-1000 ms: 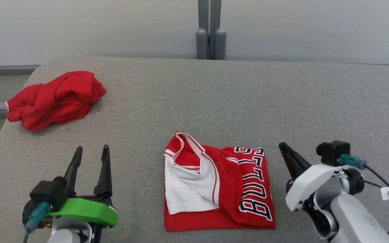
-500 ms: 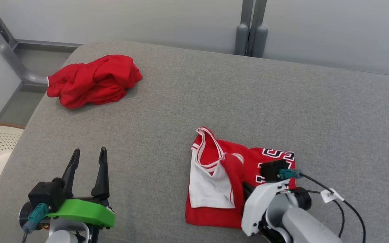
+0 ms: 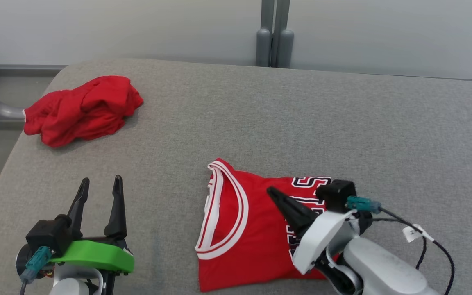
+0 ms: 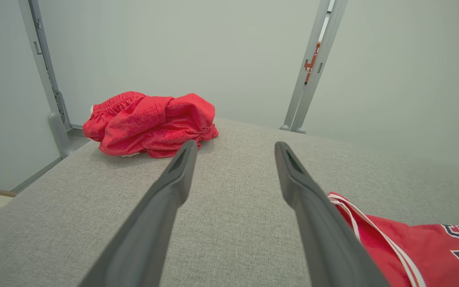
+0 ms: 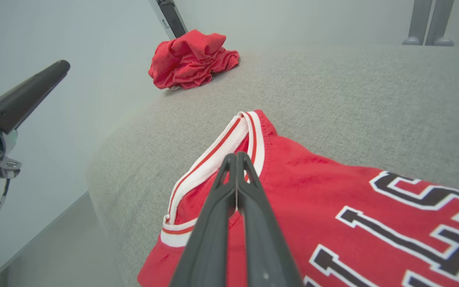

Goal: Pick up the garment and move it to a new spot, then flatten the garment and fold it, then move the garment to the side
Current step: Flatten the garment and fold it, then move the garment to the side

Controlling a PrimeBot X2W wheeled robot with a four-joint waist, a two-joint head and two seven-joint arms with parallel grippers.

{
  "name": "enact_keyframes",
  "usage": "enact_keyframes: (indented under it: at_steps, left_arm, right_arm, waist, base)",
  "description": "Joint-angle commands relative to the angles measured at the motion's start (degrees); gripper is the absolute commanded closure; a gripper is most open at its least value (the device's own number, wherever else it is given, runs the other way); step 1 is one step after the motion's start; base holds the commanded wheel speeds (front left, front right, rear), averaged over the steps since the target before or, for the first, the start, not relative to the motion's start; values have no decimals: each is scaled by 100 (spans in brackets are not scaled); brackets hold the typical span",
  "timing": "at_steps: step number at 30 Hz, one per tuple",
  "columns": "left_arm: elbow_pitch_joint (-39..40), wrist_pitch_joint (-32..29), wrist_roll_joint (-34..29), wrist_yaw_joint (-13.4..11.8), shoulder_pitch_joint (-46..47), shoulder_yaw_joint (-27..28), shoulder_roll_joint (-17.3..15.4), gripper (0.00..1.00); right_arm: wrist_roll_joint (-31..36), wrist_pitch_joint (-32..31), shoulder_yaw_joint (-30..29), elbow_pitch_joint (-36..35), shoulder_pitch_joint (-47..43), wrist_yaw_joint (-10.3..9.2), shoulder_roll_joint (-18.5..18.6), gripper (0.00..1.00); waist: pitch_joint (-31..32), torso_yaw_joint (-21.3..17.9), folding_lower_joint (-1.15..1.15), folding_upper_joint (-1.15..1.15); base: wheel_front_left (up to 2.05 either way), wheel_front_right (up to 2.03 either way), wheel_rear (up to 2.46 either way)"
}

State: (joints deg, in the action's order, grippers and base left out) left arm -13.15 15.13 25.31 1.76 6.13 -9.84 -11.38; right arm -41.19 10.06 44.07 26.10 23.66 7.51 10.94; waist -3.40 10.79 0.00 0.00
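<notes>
— So, where does the garment lie?

— On the grey counter (image 3: 236, 123), at six o'clock in the head view. It's the red jersey (image 3: 260, 246), lying flat, with its white-trimmed neck opening toward nine o'clock and black lettering toward three. A crumpled red bundle (image 3: 82, 110) sits well apart at ten o'clock.

— And the right claw?

— The right claw (image 3: 272, 191) is pressed together with nothing pinched. It is over the jersey, tips by the neck trim. Whether they touch the cloth I cannot tell. Its pale forearm (image 3: 383, 270) comes in from five o'clock, fingers pointing to ten.

— The left?

— The left claw (image 3: 100, 182) is spread wide and empty at seven o'clock. Its fingers point to twelve, apart from the jersey.
</notes>
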Motion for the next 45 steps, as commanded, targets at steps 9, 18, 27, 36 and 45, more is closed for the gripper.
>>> enact_keyframes:
  at_steps: [9, 18, 27, 36, 45]
  left_arm:
    - [232, -1, -138, 31, -235, 217, 45, 0]
    - [395, -1, -309, 190, -385, 391, 115, 0]
    - [431, -1, -589, 291, -406, 586, 225, 0]
    - [423, -1, -770, 391, -356, 745, 336, 0]
    - [388, -1, -894, 478, -271, 735, 458, 0]
  right_arm:
    - [495, 487, -1564, -796, -168, -4, 716, 56]
    - [1259, 510, -3147, -1099, -973, -4, 677, 0]
    - [1787, 516, -3718, -1122, -1574, -5, 345, 0]
    - [1718, 291, -3445, -1046, -1479, -5, 259, 0]
    - [1135, -961, -2806, -560, -1054, -5, 4, 0]
  waist:
    - [211, -762, 0, 0]
    - [328, -1125, 0, 0]
    - [280, -1196, 0, 0]
    - [267, -1008, 0, 0]
    - [180, -494, 0, 0]
  base:
    - [0, 0, 0]
    - [0, 0, 0]
    - [0, 0, 0]
    - [0, 0, 0]
    - [0, 0, 0]
